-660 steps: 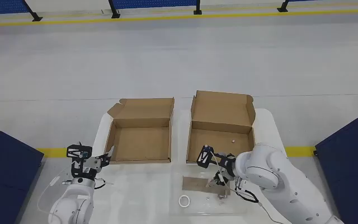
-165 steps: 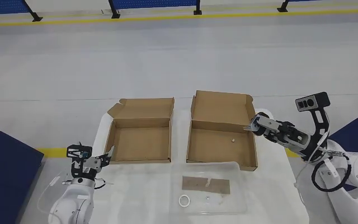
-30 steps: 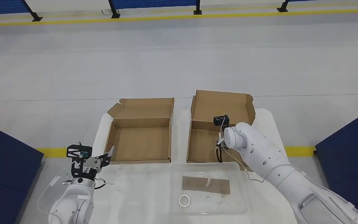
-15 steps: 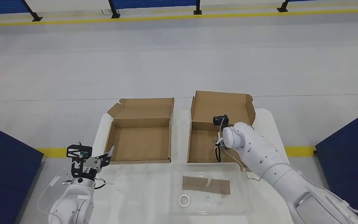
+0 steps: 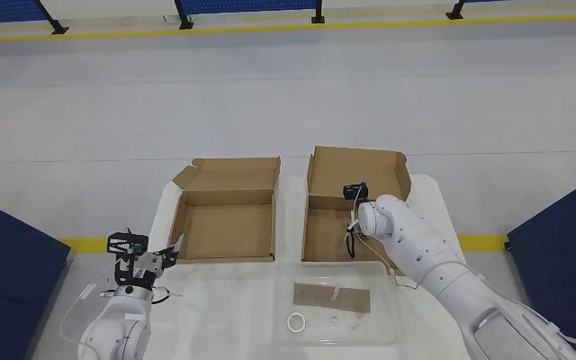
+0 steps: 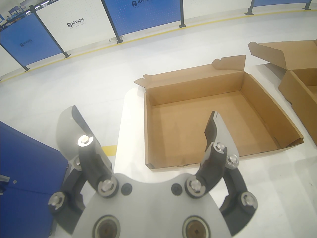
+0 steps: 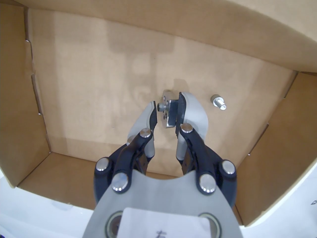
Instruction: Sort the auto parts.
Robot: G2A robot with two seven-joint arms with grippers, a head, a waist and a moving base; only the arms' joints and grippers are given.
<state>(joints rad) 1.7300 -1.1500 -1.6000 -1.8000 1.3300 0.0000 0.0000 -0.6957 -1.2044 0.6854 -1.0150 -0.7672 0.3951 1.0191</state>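
- Progress check: somewhere around the middle, judging purely from the layout.
- Done so far: one bolt (image 7: 219,102) lying loose on the floor of the right box (image 5: 324,229), just beside the right gripper (image 7: 167,104) but not touching it.
- In hand right now: small metal bracket (image 7: 166,118) with a stud on it, pinched between the closed-in fingers of the right gripper, down low inside the right box. Just above the cardboard or already touching it, can't tell which.
- Looks like a drop-off, so counting that one as nearly sorted, not sorted yet.
- Left box (image 5: 225,232): bare cardboard floor. Guessing that half of the sort not yet started.
- Left gripper (image 6: 143,111): fingers spread wide, gripping nothing, parked above the table (image 5: 225,297) just short of the left box's near corner, well apart from the action.
- Left to do, sitting in the clear tray (image 5: 387,297) in front of the boxes:
- white ring (image 5: 296,321), flat on the tray floor
- couple of tiny bits (image 5: 335,317) near the ring, too small to name
- cardboard strip (image 5: 331,297) lying in there too. Part or just packing, no idea.
- Rough tally then: one part placed, one about to be, at least three to go, with the ring probably headed for the left box.
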